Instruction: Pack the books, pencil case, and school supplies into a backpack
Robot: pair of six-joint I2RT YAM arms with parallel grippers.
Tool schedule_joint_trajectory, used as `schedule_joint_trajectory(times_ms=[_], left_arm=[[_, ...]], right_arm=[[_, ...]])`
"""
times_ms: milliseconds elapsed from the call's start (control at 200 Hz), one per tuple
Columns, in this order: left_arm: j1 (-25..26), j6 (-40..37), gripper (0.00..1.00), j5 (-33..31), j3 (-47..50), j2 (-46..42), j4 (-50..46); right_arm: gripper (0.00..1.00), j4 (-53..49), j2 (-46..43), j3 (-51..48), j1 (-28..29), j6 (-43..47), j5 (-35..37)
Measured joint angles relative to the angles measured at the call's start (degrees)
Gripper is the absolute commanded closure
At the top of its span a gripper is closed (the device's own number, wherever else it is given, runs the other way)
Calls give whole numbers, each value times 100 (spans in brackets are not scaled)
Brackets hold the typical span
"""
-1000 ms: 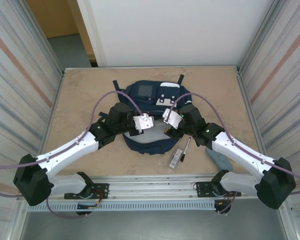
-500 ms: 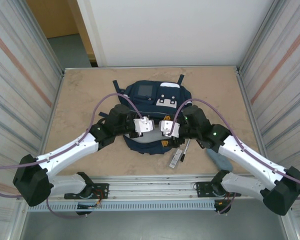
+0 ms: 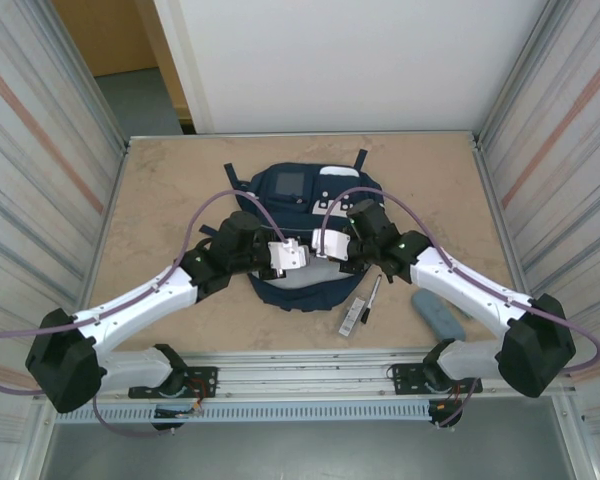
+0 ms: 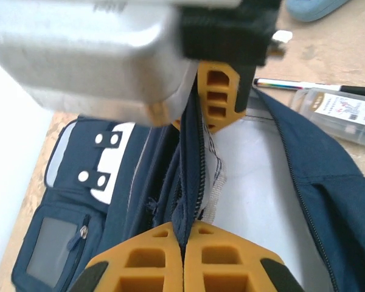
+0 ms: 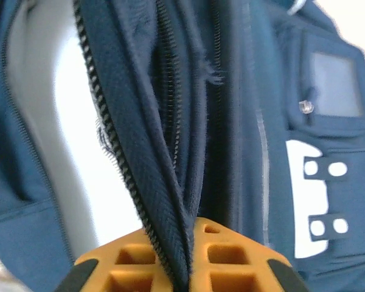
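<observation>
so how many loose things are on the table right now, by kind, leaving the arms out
backpack: 1
pencil case: 1
pen: 1
white-and-black bar: 1
total: 4
</observation>
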State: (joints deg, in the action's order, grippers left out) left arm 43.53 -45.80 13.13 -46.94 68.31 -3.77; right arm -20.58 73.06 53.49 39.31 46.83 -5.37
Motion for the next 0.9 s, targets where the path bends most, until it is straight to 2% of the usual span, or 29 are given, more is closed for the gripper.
schedule_joint_trajectory(times_ms=[286,491,666,792,902], left_arm=[[-245,826,100,-415,726,-844,551],[4,1475,100,-901,1019,-916,625],[188,1919,100,-1388,1021,-614,813],[262,2055,100,-1641,1021,-297,1095],[262,2063,100,-1722,1021,-7,1362]], right_arm=[[100,2677,645,-149,249,68,437],[100,3700,1196,-330,321,361,286],[68,4113,1438,-391,282,208,433],[62,3958,1274,-560,151,-345,603],[60,3471,734,-872,155,-999,706]])
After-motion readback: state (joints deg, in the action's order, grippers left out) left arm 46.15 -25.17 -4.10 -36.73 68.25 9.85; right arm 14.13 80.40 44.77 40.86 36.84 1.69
